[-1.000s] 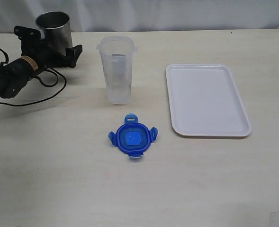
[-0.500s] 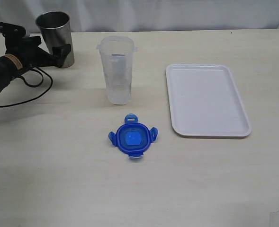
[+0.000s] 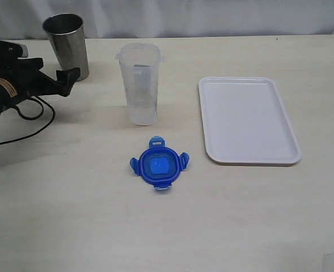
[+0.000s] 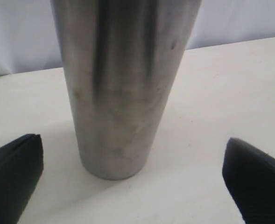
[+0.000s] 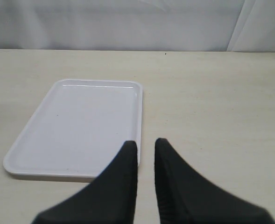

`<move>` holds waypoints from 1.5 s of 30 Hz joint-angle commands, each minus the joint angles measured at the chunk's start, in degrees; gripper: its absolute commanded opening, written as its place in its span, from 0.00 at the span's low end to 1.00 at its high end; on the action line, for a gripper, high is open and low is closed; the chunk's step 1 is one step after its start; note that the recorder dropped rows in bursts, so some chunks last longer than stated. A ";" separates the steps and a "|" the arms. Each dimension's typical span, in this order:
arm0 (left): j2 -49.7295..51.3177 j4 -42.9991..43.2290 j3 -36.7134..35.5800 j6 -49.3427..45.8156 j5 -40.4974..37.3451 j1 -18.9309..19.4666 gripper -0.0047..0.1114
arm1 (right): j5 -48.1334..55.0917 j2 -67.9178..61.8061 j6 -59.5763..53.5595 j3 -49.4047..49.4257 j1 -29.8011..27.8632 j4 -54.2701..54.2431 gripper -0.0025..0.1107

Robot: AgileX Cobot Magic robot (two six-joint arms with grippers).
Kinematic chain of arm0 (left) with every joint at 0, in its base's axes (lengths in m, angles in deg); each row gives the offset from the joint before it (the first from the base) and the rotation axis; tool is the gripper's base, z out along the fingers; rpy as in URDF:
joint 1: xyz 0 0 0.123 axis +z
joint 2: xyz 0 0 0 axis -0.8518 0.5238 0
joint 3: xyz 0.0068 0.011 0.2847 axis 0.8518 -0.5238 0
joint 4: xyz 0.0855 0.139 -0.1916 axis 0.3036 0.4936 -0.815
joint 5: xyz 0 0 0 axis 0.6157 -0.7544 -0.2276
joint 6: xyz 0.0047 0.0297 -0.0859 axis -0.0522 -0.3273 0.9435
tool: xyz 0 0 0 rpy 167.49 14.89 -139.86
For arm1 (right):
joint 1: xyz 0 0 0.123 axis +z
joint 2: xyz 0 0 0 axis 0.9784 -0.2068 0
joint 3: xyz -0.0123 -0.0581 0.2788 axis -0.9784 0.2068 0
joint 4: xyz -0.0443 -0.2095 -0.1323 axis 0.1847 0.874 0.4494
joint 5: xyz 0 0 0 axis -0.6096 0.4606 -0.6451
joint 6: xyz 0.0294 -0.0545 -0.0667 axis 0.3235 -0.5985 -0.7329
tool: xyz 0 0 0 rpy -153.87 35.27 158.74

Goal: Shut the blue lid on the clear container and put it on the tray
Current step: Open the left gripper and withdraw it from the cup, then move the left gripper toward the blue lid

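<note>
- Exterior: the left gripper (image 3: 35, 63) is at the far left, spread wide and holding nothing, just beside the cup (image 3: 67, 42). The container (image 3: 139, 85) stands upright mid-worktop (image 3: 70, 215). The lid (image 3: 159, 164) lies flat nearer the camera, not touching it. The tray (image 3: 247, 119) sits off to the right.
- Left wrist: gripper (image 4: 135, 191) is wide, fingers either side of the upright cup (image 4: 123, 84), not touching it.
- Right wrist: gripper (image 5: 146, 149) is narrow, just a slit, gripping nothing, with the tray (image 5: 81, 126) just ahead.
</note>
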 commanded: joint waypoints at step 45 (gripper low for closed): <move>-37.87 -53.29 -4.13 -25.57 -97.50 -2.55 0.87 | -0.12 0.24 -0.01 0.07 -0.02 -0.45 0.14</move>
